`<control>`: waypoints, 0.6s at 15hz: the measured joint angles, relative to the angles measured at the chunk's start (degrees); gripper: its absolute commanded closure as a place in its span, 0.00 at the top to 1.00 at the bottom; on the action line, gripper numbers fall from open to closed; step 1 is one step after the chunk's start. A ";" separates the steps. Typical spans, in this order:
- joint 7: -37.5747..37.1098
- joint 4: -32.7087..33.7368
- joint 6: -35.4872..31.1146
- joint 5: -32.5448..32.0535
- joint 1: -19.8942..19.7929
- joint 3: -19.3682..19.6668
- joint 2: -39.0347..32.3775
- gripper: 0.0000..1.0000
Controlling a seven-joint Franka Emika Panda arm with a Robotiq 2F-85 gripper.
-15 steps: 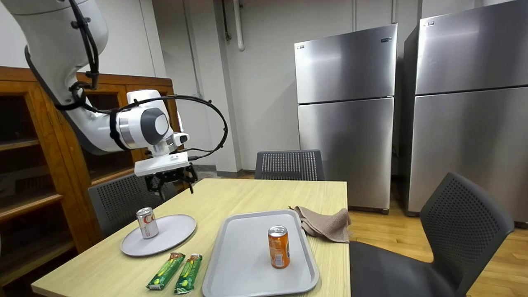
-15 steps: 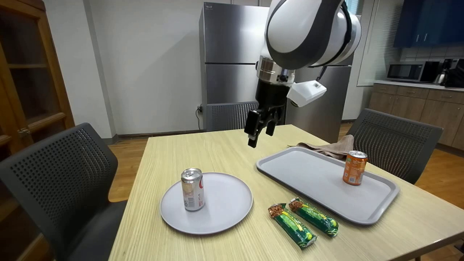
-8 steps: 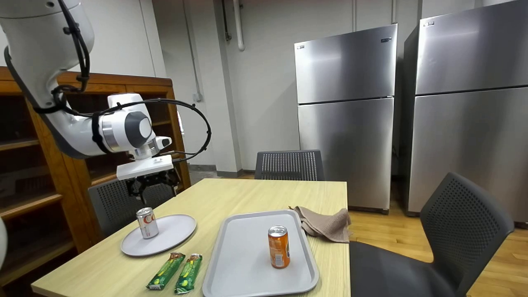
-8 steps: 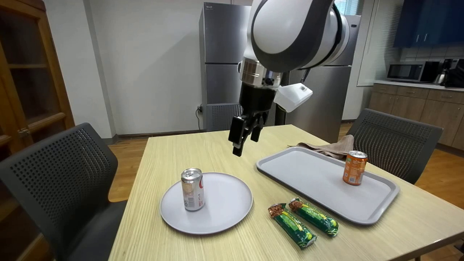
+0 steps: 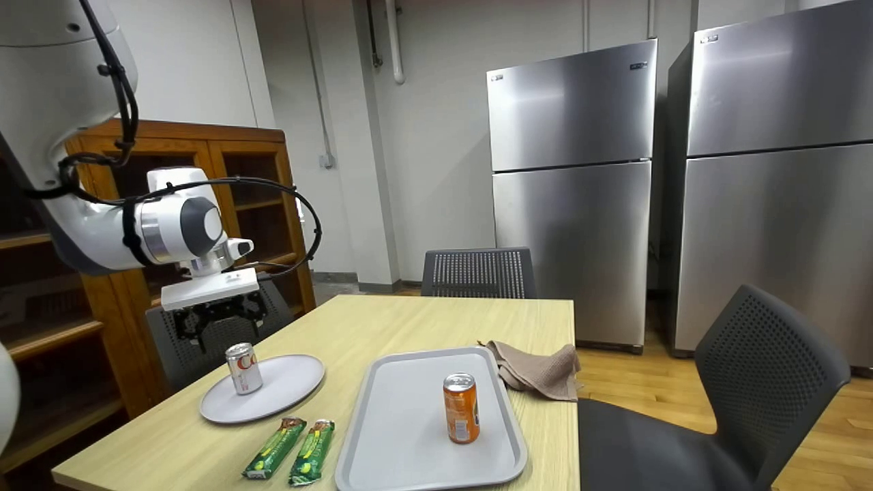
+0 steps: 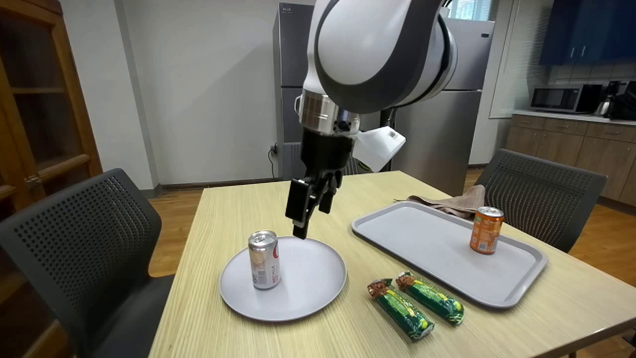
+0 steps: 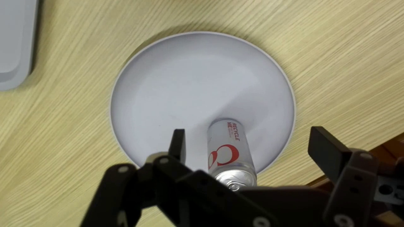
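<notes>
My gripper [image 7: 247,141] is open and empty, with its two black fingers spread wide. In both exterior views my gripper [image 5: 229,337] [image 6: 313,219] hangs above the table near the far side of a round pale grey plate [image 5: 293,382] [image 6: 310,283]. A silver can with red lettering [image 5: 244,372] [image 6: 264,261] stands upright on this plate. In the wrist view the can [image 7: 232,148] appears between the fingers, nearer the left one, on the plate [image 7: 189,88]. The gripper is above the can and apart from it. Part of the can's top is hidden by the gripper.
An orange can [image 5: 461,416] [image 6: 486,231] stands on a grey tray [image 5: 402,423] [image 6: 422,238]. Two green-wrapped bars [image 5: 276,448] [image 6: 401,309] lie between plate and tray. A brown cloth [image 5: 535,368] lies beside the tray. Chairs [image 6: 89,248] and a wooden cabinet [image 5: 266,204] surround the table.
My arm and gripper have moved leftward in both exterior views and lower, coming closer to the silver can and plate. The gripper has stayed open. The objects on the table have not moved.
</notes>
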State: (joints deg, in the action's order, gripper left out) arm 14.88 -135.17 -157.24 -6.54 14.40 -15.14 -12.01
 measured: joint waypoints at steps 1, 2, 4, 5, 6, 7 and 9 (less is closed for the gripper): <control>0.03 0.44 0.01 0.00 0.24 -0.37 -0.69 1.00; 0.07 1.03 0.02 0.00 0.51 -0.67 -1.50 1.00; 0.08 2.55 0.04 -0.53 1.26 -0.92 -3.50 1.00; 0.08 3.45 0.05 -1.06 1.64 -0.93 -4.61 1.00; 0.08 4.42 0.07 -1.70 1.95 -0.92 -5.80 1.00; 0.08 5.46 0.09 -2.36 2.20 -0.92 -7.01 1.00; 0.08 7.77 0.12 -3.65 2.58 -0.92 -9.57 1.00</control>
State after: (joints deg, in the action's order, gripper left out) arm 14.96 -127.40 -157.12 -10.18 16.98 -16.06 -21.59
